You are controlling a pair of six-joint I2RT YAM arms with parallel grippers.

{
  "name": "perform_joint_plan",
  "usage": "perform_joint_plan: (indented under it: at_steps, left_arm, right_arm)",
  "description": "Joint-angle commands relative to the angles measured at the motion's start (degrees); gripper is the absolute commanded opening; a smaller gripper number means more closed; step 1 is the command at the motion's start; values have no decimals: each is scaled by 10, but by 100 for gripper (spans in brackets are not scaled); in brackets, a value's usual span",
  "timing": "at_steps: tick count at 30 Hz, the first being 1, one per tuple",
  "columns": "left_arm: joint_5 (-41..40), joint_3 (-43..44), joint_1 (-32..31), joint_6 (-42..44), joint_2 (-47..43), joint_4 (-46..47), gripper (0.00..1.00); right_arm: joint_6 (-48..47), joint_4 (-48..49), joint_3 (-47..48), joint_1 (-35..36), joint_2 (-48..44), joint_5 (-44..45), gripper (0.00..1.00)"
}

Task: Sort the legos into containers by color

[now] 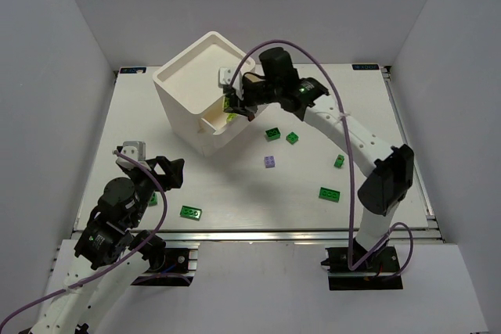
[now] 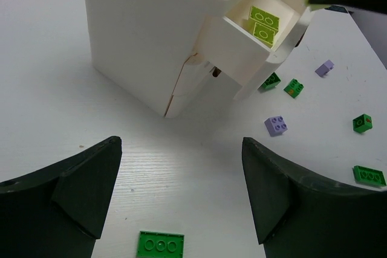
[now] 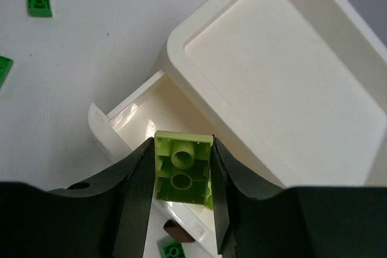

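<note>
Now the right jaws grasp a yellow-green lego above the open drawer of the white cabinet. The left jaws stand released over the desk, where dark green legos and a purple lego lie.

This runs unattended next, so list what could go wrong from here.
1. The right gripper holds the yellow-green brick on end above the open drawer, seemingly near its front edge; released there, it may tumble off the rim onto the table.
2. A second brick lies in that drawer, so the dropped one could bounce off it.
3. The fingers hang close to the cabinet; a small drift might nudge it or push the drawer in.
</note>
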Motion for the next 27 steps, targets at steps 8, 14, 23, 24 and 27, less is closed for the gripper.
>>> perform_joint_plan:
  at_steps: [8, 14, 23, 24, 27]
  left_arm:
    - [-13, -6, -3, -2, 3, 2, 91]
    - [-11, -6, -3, -3, 0, 2, 91]
    - [-5, -8, -3, -3, -8, 5, 83]
    - [-2, -8, -3, -2, -8, 7, 75]
    - [0, -8, -3, -2, -6, 7, 51]
  right_arm:
    - [-31, 13, 31, 25, 46, 47, 66]
    - [17, 30, 43, 23, 43, 56, 70]
    - [342, 199, -149, 1, -124, 214, 0]
    - [368, 223, -178, -6, -144, 219, 0]
    - [459, 246, -291, -31, -220, 196, 0]
